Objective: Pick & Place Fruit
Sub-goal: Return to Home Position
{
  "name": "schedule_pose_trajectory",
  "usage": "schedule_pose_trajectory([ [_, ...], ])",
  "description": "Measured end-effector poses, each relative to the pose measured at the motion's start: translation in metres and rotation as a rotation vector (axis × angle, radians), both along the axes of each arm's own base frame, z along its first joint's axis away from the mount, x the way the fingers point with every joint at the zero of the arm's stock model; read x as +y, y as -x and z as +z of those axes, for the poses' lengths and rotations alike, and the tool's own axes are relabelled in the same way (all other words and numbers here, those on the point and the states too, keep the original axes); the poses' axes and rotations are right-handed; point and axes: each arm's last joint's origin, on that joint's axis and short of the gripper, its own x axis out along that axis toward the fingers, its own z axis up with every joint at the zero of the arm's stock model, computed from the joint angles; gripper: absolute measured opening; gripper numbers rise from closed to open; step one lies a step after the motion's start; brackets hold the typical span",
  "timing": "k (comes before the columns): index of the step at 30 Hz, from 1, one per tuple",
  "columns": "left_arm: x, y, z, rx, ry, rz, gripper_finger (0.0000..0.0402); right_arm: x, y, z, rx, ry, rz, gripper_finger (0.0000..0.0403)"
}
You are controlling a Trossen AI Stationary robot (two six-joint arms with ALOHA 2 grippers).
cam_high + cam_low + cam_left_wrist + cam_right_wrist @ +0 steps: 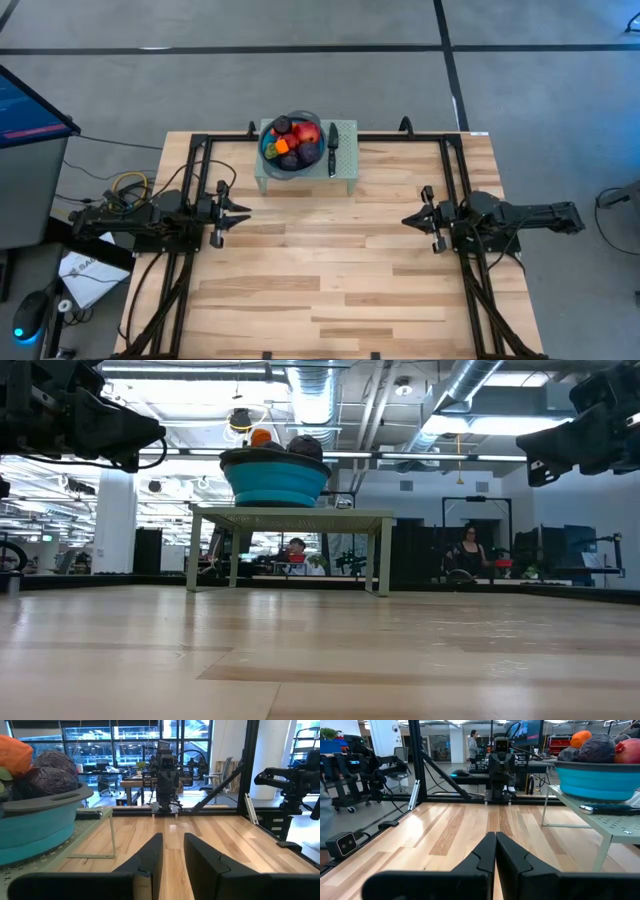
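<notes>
The fruit (293, 140) is heaped in a round blue bowl (267, 150): a red apple (309, 133), dark purple ones (284, 125) and a small orange one (281, 146). The bowl stands on a low pale green stand (346, 172) at the middle of the table's far edge. In the left wrist view, purple fruit (50, 775) and an orange one (12, 752) show above the bowl's rim. My left gripper (246, 213) hovers open over the table's left side. My right gripper (405, 221) hovers shut over the right side. Both point toward the table's middle, well short of the bowl.
A black-handled knife (332, 148) lies on the stand right of the bowl and shows under it in the right wrist view (610, 810). Bare wooden table (330, 260) lies between the arms and toward the near edge. People sit in the room beyond the table (468, 550).
</notes>
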Motion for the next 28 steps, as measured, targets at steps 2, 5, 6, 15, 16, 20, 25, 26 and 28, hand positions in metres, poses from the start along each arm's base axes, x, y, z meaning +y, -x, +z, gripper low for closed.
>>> schedule_pose_trajectory([
  [2, 0.0, 0.0, 0.0, 0.0, 0.0, 0.0, 0.0072, 0.0, 0.0, 0.0, 0.0, 0.0, 0.0, 0.0006],
  [5, 0.0, 0.0, 0.0002, -0.002, 0.0, 0.0, 0.0072, 0.0, 0.0, 0.0, 0.0, 0.0, 0.0, 0.0006],
  [6, 0.0, 0.0, 0.0003, -0.003, 0.0, 0.0, 0.0072, 0.0, 0.0, 0.0, 0.0, 0.0, 0.0, 0.0006],
  [15, 0.0, 0.0001, 0.0007, -0.007, 0.0, 0.0, 0.0072, 0.0, 0.0, 0.0, 0.0, 0.0, 0.0, 0.0006],
  [16, 0.0, 0.0001, 0.0008, -0.008, 0.0, 0.0, 0.0072, 0.0, 0.0, -0.0001, 0.001, 0.0, 0.0, 0.0006],
  [20, 0.0, 0.0001, 0.0012, -0.012, 0.0, 0.0, 0.0072, 0.0, 0.0, -0.0001, 0.001, 0.0, 0.0, 0.0006],
  [25, 0.0, 0.0001, 0.0014, -0.015, 0.0, 0.0, 0.0072, 0.0, 0.0, -0.0001, 0.001, 0.0, 0.0, 0.0006],
  [26, 0.0, 0.0001, 0.0015, -0.015, 0.0, 0.0, 0.0072, 0.0, 0.0, -0.0001, 0.001, 0.0, 0.0, 0.0006],
  [28, 0.0, 0.0002, 0.0018, -0.019, -0.001, 0.0, 0.0072, 0.0, 0.0, -0.0001, 0.001, 0.0, 0.0, 0.0006],
])
